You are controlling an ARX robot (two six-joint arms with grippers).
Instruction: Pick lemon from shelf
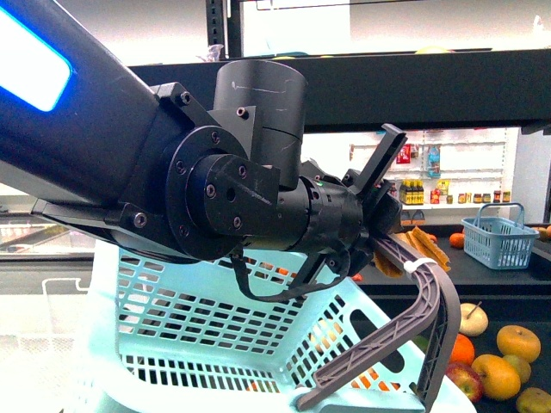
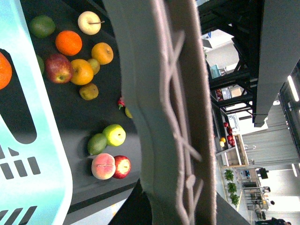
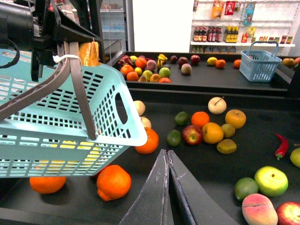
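Observation:
My left gripper is shut on the grey basket handle and holds the light blue basket above the shelf's dark tray. The handle fills the left wrist view. The basket also shows in the right wrist view. My right gripper is shut and empty, low over the tray beside an orange. Loose fruit lies across the tray. A yellow oval fruit on the rear tray may be the lemon; I cannot tell for sure.
A black upper shelf tray runs overhead. A small blue basket stands on the rear tray. A red chilli, apples, oranges and a peach lie near my right gripper. White wall shelves of bottles stand behind.

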